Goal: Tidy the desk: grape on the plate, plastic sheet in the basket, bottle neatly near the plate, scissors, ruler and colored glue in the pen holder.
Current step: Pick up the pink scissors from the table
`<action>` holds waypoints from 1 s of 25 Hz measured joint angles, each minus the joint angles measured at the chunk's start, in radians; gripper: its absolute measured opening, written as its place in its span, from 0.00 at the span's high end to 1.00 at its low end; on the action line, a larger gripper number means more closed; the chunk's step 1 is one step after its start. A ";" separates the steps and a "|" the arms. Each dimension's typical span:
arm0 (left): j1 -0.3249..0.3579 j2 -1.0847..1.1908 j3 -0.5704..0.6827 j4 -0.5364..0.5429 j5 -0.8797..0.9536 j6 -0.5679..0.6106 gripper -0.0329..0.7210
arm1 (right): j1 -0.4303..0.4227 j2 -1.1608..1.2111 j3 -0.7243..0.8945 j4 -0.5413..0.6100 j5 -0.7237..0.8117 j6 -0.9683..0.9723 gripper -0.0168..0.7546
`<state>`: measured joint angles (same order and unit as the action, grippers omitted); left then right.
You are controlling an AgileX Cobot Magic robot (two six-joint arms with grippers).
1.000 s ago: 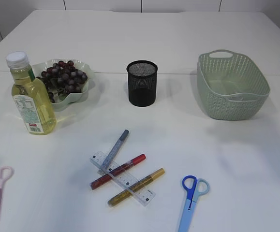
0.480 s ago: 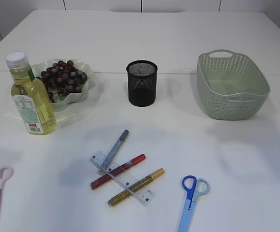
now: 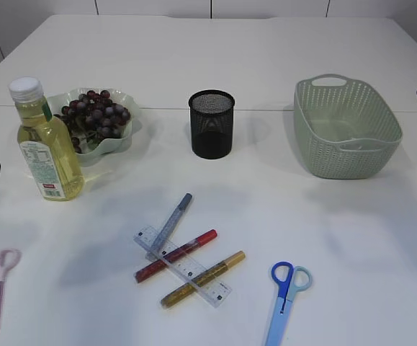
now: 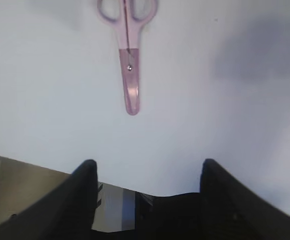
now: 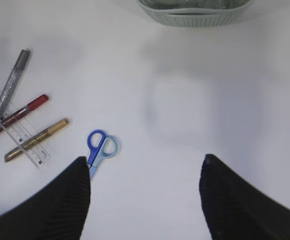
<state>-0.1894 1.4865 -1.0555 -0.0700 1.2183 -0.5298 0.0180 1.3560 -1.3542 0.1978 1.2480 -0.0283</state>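
White desk (image 3: 266, 58): green basket (image 3: 346, 128) far right, bottle (image 3: 46, 144) just beside the grape (image 3: 94, 113) plate (image 3: 125, 137), black pen holder (image 3: 212, 124) centre. Ruler (image 3: 183, 265) lies crossed with three glue pens (image 3: 175, 255); blue scissors (image 3: 284, 292) front right, pink scissors (image 4: 128, 55) front left. Left end effector (image 4: 147, 192) above pink scissors, right end effector (image 5: 145, 195) above bare desk; both jaws wide apart, empty.

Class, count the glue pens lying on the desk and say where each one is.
3, all in the front-centre pile with the clear ruler: silver glue pen farthest back, red glue pen in the middle, gold glue pen nearest. None seems hidden.
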 joint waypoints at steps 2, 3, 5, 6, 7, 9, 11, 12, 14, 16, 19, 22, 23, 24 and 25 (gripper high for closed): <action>0.000 0.000 0.025 0.011 -0.002 -0.028 0.33 | 0.000 0.000 0.000 0.000 0.000 0.000 0.29; 0.000 0.001 0.044 0.015 -0.002 -0.036 0.34 | 0.000 0.000 0.000 0.000 0.000 0.000 0.29; 0.000 0.012 0.072 0.017 -0.007 -0.043 0.34 | 0.000 0.000 0.000 0.000 0.000 0.000 0.29; 0.000 0.019 0.083 0.022 -0.018 -0.045 0.34 | 0.000 0.000 0.000 0.000 0.000 0.000 0.29; 0.000 0.030 0.090 0.029 -0.031 -0.047 0.34 | 0.000 0.000 0.000 0.000 0.000 0.000 0.29; 0.000 0.048 0.092 0.043 -0.061 -0.049 0.34 | 0.000 0.000 0.000 0.000 0.000 0.000 0.29; 0.000 0.056 0.092 0.057 -0.093 -0.049 0.34 | 0.000 0.000 0.000 0.000 0.000 0.000 0.29; 0.002 0.062 0.092 0.070 -0.103 -0.049 0.34 | 0.000 0.000 0.000 0.000 0.000 0.000 0.29; 0.014 0.077 0.092 0.070 -0.114 -0.049 0.34 | 0.000 0.000 0.000 0.000 0.000 0.000 0.29; 0.035 0.098 0.092 0.076 -0.116 -0.049 0.34 | 0.000 0.000 0.000 0.000 0.000 0.000 0.29; 0.054 0.126 0.092 0.080 -0.126 -0.050 0.34 | 0.000 0.000 0.000 0.000 0.000 0.000 0.29; 0.056 0.150 0.092 0.080 -0.150 -0.052 0.34 | 0.000 0.000 0.000 0.000 0.000 0.000 0.29; 0.056 0.156 0.092 0.080 -0.156 -0.052 0.34 | 0.000 0.000 0.000 0.000 0.000 0.000 0.29; 0.056 0.165 0.092 0.078 -0.160 -0.052 0.35 | 0.000 0.000 0.000 0.000 0.000 0.000 0.29; 0.056 0.172 0.092 0.076 -0.164 -0.052 0.36 | 0.000 0.000 0.000 0.000 0.000 0.000 0.29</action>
<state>-0.1339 1.6580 -0.9640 0.0064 1.0542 -0.5814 0.0180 1.3560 -1.3542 0.1978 1.2480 -0.0283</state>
